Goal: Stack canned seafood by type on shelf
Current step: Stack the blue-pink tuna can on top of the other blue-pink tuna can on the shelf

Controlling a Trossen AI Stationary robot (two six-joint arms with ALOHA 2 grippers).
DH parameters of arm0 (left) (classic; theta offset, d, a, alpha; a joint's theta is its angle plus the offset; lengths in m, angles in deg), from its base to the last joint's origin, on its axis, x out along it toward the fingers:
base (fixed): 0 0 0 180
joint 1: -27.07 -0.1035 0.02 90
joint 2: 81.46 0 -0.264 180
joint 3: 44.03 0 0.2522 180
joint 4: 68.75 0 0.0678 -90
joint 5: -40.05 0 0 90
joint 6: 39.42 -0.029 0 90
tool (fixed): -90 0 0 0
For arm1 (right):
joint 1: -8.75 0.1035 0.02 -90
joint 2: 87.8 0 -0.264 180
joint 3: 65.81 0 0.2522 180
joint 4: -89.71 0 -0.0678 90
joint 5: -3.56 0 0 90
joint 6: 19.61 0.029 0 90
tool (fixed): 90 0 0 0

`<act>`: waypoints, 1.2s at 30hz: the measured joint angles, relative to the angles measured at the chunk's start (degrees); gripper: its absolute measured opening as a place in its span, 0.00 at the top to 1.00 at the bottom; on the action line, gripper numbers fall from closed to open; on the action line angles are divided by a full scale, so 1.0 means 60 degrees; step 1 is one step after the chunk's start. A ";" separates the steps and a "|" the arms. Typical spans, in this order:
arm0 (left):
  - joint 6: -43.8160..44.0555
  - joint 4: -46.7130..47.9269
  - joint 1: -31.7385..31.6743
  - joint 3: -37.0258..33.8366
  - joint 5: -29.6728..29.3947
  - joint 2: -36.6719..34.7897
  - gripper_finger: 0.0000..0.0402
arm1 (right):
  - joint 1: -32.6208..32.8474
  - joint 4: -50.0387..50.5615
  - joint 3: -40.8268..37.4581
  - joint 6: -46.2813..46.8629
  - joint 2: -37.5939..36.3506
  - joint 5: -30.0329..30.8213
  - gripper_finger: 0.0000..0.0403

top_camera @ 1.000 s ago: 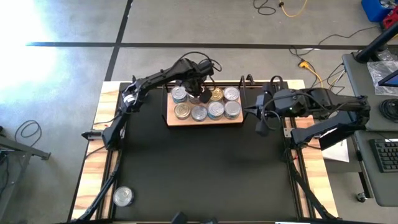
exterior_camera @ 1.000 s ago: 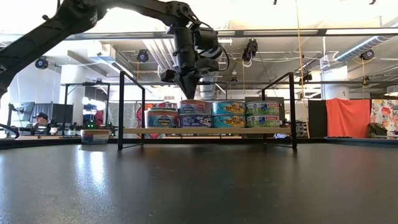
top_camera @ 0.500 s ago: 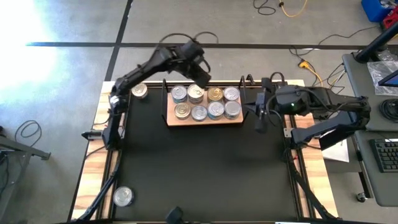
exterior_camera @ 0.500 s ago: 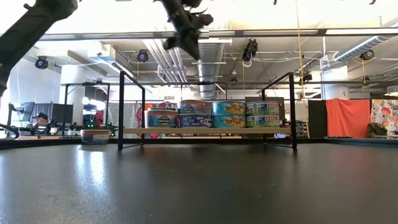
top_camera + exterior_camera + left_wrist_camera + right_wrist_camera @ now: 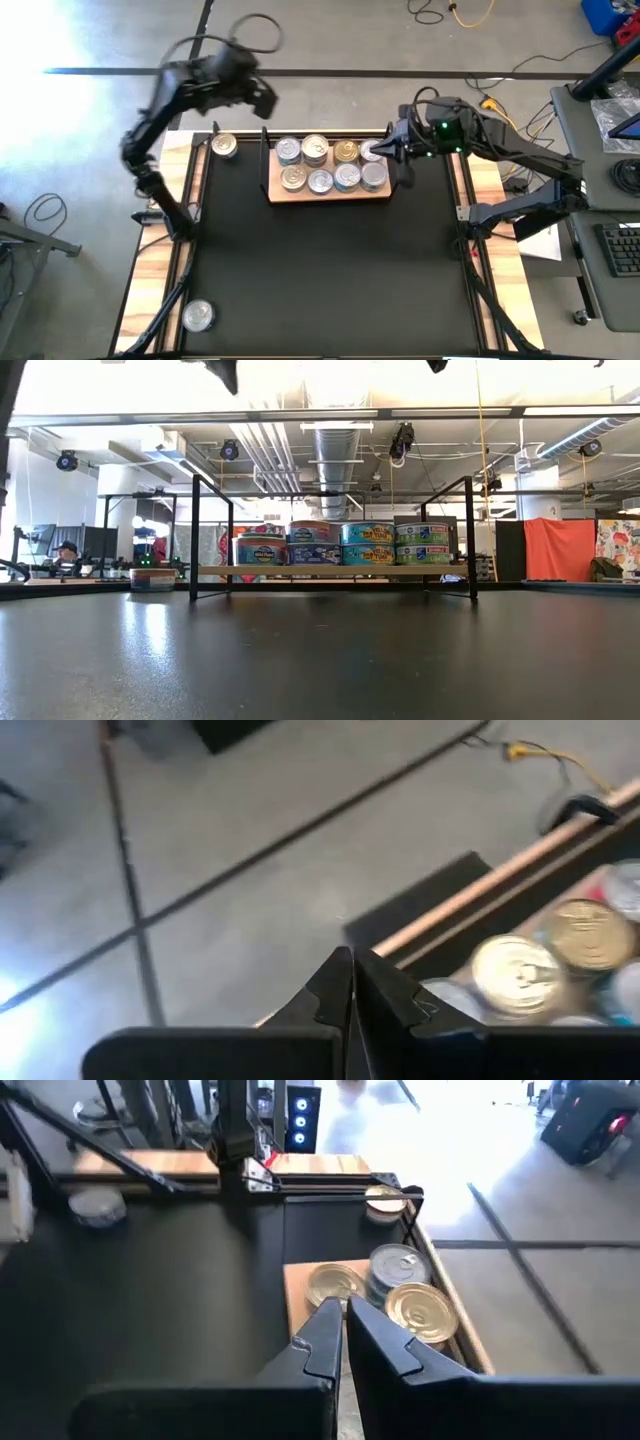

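The shelf (image 5: 328,196) is a light-wood board with black wire ends, standing at the table's far middle. Several seafood tins (image 5: 320,181) stand on it in two rows, some stacked two high (image 5: 367,543). One loose tin (image 5: 224,146) rests on the black tabletop at the far left, another (image 5: 198,316) at the near left corner. My left gripper (image 5: 265,104) is shut and empty, raised high beyond the table's far left; its wrist view shows the closed fingers (image 5: 352,975). My right gripper (image 5: 380,150) is shut and empty, high above the shelf's right end (image 5: 343,1325).
The black tabletop (image 5: 330,270) has wooden strips along its left and right sides. Upright black wire posts (image 5: 194,535) stand at both shelf ends. A desk with a keyboard (image 5: 620,250) is beyond the table's right side; cables lie on the floor behind.
My left gripper has risen from just above the tins on the shelf, swinging up and toward the far left corner, tipping up from pointing down, and staying shut. My right gripper has swung left from beside the shelf to above its right end, staying shut.
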 joint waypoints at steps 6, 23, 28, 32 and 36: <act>0.0191 -0.0267 -0.1083 -0.1118 -0.0735 -0.1782 1.00 | 0.0432 -0.0741 0.0008 0.1511 0.0173 0.0678 0.97; 0.8548 -0.2386 -0.2292 -0.7836 -0.1212 -0.5148 1.00 | 0.2562 -0.3054 0.0015 0.5637 0.1939 0.3571 0.97; 1.1314 -0.2390 -0.2312 -0.9570 -0.0460 -0.5538 1.00 | 0.2990 -0.4743 0.0024 0.4952 0.2165 0.3767 0.97; 1.3744 -0.2971 -0.2372 -1.0649 -0.0340 -0.5847 1.00 | 0.2984 -0.4312 0.0018 0.4941 0.2271 0.3784 0.97; 1.5509 -0.4567 -0.2448 -1.1616 -0.0530 -0.6042 1.00 | 0.3056 -0.3958 0.0018 0.4941 0.2232 0.3796 0.97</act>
